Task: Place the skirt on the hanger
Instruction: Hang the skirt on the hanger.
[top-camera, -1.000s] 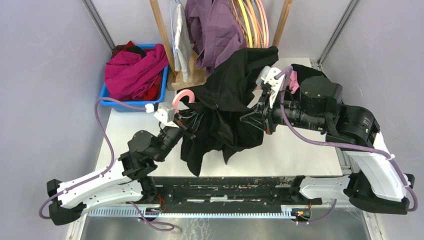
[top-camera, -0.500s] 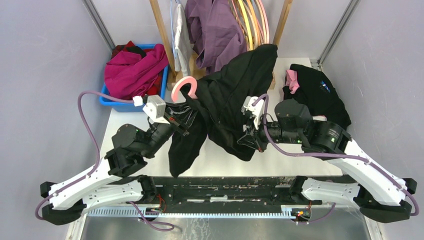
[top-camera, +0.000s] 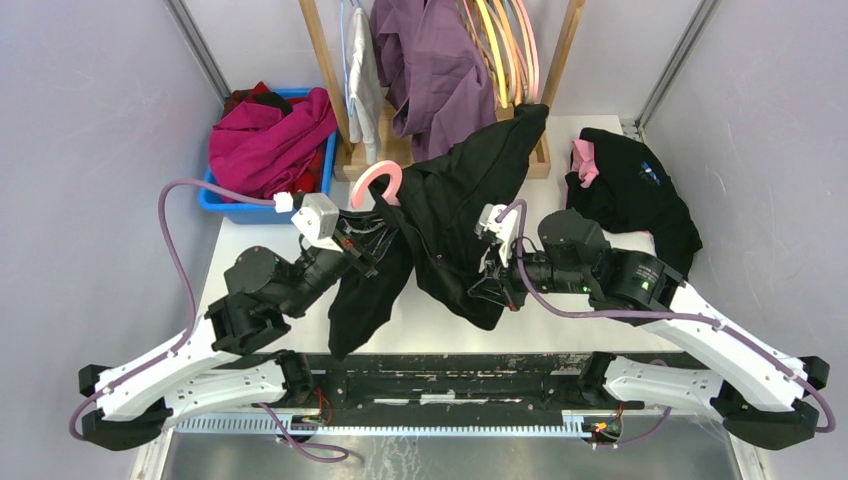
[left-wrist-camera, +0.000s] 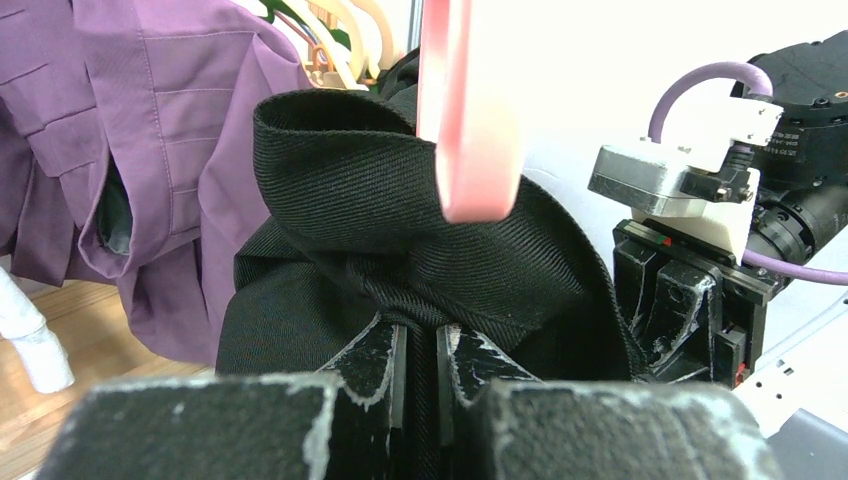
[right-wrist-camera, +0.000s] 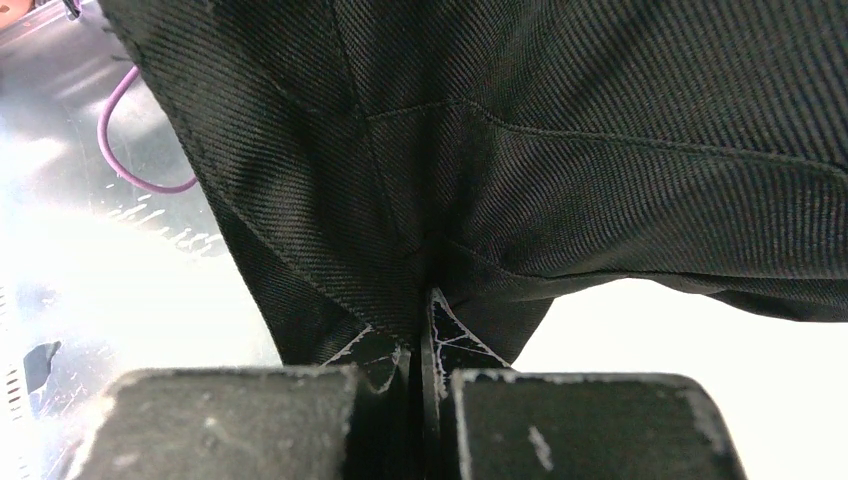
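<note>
The black skirt (top-camera: 450, 210) hangs bunched between both arms over the table's middle, its top corner reaching up to the wooden rack. The pink hanger (top-camera: 375, 185) shows only its hook above the skirt's left side; the rest is hidden under the cloth. My left gripper (top-camera: 375, 245) is shut on a fold of skirt (left-wrist-camera: 400, 200) just below the hanger's hook (left-wrist-camera: 465, 110), fingertips pinched on the cloth (left-wrist-camera: 420, 335). My right gripper (top-camera: 490, 275) is shut on the skirt's lower right part (right-wrist-camera: 560, 150), jaws closed tight on the fabric (right-wrist-camera: 420, 320).
A blue bin (top-camera: 215, 195) with magenta clothes stands at the back left. The wooden rack (top-camera: 325, 70) behind holds a purple shirt (top-camera: 430, 60) and several hangers (top-camera: 505, 45). Another black garment (top-camera: 630, 190) lies at the back right.
The right arm has moved lower, pulling the skirt down. The left arm rose slightly. The black garment at right came into view.
</note>
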